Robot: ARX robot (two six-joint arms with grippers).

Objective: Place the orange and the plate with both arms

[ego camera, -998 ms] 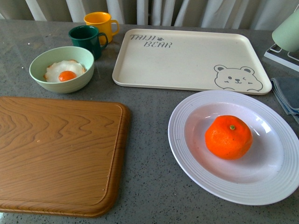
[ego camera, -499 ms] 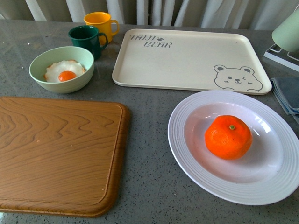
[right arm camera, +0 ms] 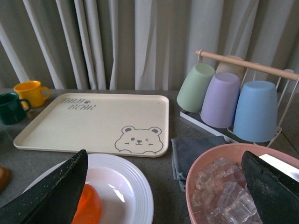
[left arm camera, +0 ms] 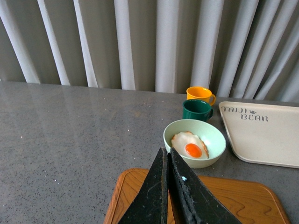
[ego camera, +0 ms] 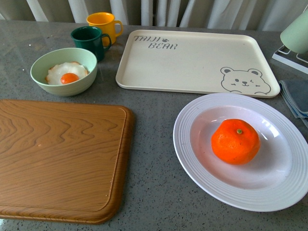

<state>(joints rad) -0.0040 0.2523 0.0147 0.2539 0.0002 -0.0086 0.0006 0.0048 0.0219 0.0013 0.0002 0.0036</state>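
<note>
Left claw is pinched shut on nothing, over the board. Further right, the plate lies flat just before the tray. The orange sits in its centre, stem up, broader across. Right claw gapes wide, empty.

Orange upright in white plate

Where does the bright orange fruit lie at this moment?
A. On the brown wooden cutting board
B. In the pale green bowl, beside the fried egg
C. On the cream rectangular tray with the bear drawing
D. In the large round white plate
D: in the front view the bright orange fruit sits in the glossy centre of the large round white plate with a ribbed rim.
</note>
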